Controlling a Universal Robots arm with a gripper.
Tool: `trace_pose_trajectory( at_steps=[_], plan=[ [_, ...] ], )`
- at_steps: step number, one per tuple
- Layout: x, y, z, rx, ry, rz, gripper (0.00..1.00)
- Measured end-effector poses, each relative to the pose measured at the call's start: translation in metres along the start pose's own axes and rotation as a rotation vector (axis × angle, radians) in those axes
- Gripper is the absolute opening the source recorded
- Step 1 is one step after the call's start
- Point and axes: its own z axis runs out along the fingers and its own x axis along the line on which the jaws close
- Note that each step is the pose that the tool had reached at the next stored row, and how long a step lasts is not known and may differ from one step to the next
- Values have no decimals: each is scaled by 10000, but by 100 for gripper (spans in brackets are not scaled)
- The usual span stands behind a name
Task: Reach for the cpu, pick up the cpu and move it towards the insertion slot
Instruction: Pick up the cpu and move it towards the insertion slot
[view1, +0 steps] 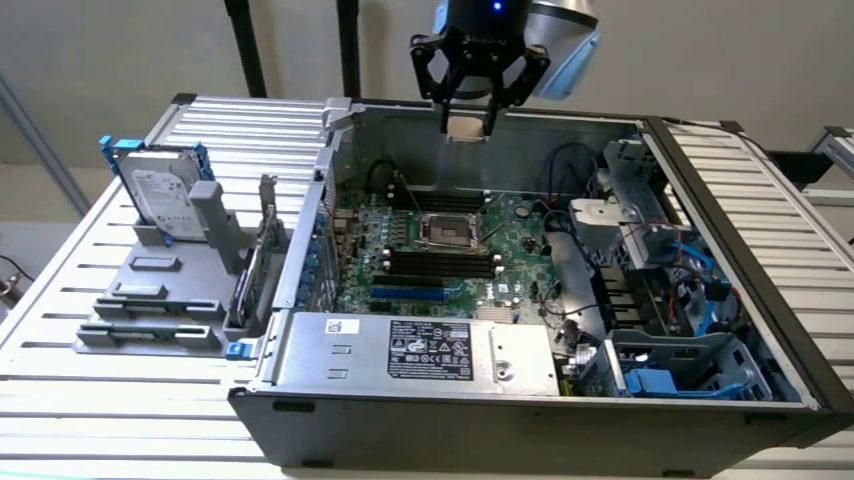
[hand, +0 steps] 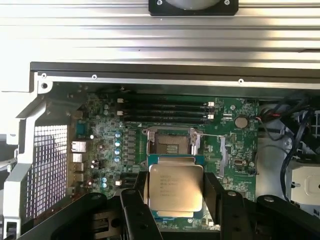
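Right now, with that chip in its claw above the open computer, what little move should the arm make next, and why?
Probably a short descent toward the insertion slot. The gripper holds the cpu high above the motherboard, well clear of the case, and in the wrist view the socket's metal frame sits just beyond the chip, unobstructed.

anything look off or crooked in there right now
Nothing stands out. The cpu sits squarely between the tool's fingers, held above the open computer case. The insertion slot on the motherboard looks bare and undamaged.
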Motion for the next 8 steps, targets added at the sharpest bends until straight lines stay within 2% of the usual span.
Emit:
trace_pose_trajectory(
  at_steps=[2,4,8],
  plan=[
    [-8,32,18,108,1,4,54],
    [-16,53,39,183,1,6,54],
    [-34,68,96,244,2,8,54]
  ],
)
